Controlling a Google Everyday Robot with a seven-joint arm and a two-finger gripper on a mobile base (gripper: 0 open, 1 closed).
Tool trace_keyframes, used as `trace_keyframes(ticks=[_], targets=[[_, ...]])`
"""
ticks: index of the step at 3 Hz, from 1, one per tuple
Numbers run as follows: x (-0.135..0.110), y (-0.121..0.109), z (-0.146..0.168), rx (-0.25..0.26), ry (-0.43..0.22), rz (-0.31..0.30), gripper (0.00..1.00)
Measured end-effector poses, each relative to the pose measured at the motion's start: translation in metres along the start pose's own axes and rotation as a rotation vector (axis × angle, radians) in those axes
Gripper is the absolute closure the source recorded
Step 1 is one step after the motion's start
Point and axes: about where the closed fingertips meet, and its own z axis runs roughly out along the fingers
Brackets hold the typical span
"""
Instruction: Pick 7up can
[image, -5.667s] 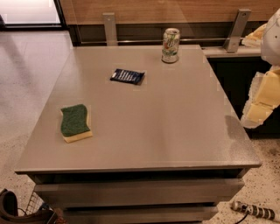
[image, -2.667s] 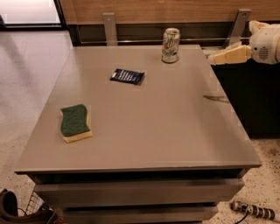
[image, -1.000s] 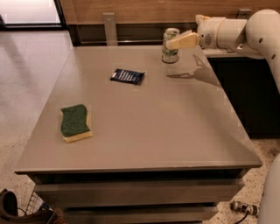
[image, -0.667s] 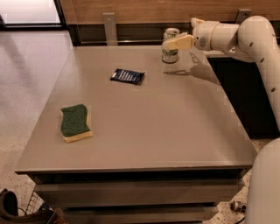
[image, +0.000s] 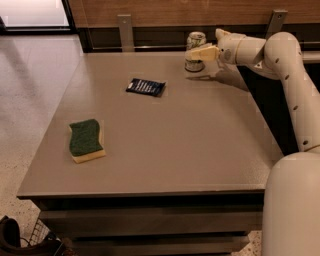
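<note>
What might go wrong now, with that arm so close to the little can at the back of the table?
The gripper is at the 7up can, which stands upright near the far edge of the table. A sideways nudge might tip it or push it off the back. An off-centre grip might let the round can slip when lifted.

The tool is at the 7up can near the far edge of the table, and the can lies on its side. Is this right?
No. The 7up can stands upright, not on its side; the camera view shows this. The tool is indeed at it, near the far edge of the table.
</note>
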Motion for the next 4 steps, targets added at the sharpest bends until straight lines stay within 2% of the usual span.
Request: trace_keyframes(ticks=[1,2,4], targets=[[0.013,-0.003,0.003,0.004,0.013,0.009,0.25],[0.013,0.0,0.008,-0.004,0.013,0.01,0.57],[0.011,0.005,0.015,-0.011,0.014,0.009,1.0]])
